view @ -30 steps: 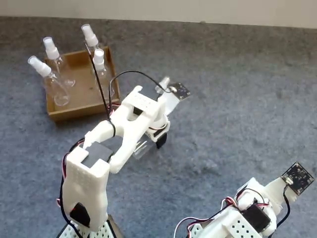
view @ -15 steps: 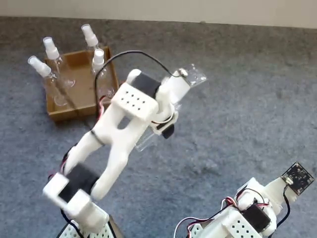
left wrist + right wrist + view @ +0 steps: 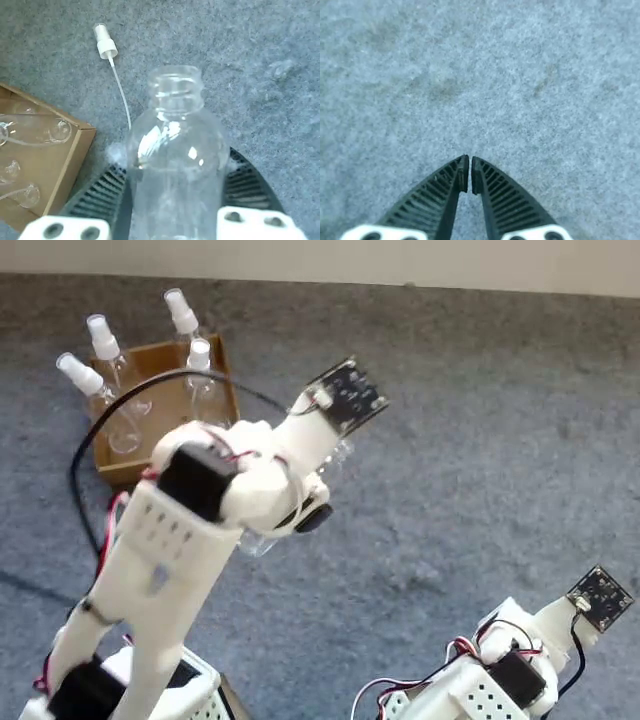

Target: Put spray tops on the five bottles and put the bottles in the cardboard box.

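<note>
Left claw [image 3: 175,195] grips an uncapped clear bottle [image 3: 175,125]. A loose spray top [image 3: 106,46] lies on the grey surface [image 3: 260,60] near the cardboard box [image 3: 135,470], which sits upper left in the high view and holds four capped bottles [image 3: 103,340]. Right claw [image 3: 470,175] is closed and empty.

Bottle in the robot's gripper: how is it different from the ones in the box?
The held bottle has a bare neck; the boxed bottles wear white spray tops. The held bottle is in the left gripper, outside the cardboard box; the boxed bottles stand inside. All are clear.
</note>
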Tool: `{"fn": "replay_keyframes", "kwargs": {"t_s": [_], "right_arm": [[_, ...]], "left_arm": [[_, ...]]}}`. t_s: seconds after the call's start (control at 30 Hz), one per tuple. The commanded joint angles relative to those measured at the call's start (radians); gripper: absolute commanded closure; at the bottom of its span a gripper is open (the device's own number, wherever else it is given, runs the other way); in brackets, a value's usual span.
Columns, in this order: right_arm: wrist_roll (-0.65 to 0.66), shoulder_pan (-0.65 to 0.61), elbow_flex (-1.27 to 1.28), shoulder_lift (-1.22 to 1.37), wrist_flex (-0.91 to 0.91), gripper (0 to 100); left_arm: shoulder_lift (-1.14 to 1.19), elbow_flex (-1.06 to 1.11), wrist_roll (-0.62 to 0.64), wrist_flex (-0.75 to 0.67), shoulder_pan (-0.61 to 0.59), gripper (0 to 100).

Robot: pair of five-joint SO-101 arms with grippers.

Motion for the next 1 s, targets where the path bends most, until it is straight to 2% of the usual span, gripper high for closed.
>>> {"fn": "replay_keyframes", "kwargs": {"t_s": [0.0, 0.1, 0.23, 0.37, 0.47, 0.5, 0.6, 0.7, 0.8, 0.97], "right_arm": [[-0.005, -0.068, 0.117, -0.013, -0.002, 98.7], [-0.005, -0.197, 0.117, -0.013, -0.008, 98.7], [-0.002, -0.372, 0.114, -0.013, -0.179, 98.7], [-0.002, -0.386, 0.114, -0.013, -0.358, 98.5], [0.012, -0.4, 0.117, -0.013, -0.504, 98.2], [0.052, -0.412, 0.11, -0.013, -0.519, 98.2], [0.259, -0.473, 0.094, -0.013, -0.519, 98.2], [0.394, -0.567, 0.061, -0.013, -0.469, 98.2], [0.417, -0.622, 0.035, -0.013, -0.349, 98.2], [0.417, -0.705, -0.108, -0.01, -0.251, 98.1]], "left_arm": [[-0.2, 0.056, 0.009, 0.002, 0.007, 90], [-0.3, 0.14, 0.008, -0.012, 0.002, 90], [-0.414, 0.312, 0.008, -0.127, -0.108, 90], [-0.536, 0.545, 0.008, -0.319, -0.282, 90], [-0.645, 0.742, 0.008, -0.45, -0.315, 90], [-0.68, 0.796, 0.011, -0.485, -0.315, 90], [-0.762, 0.906, 0.012, -0.568, -0.318, 90], [-0.802, 0.967, 0.012, -0.62, -0.32, 90], [-0.829, 1.03, 0.012, -0.675, -0.32, 90], [-0.901, 1.162, 0.032, -0.767, -0.321, 90]]}}
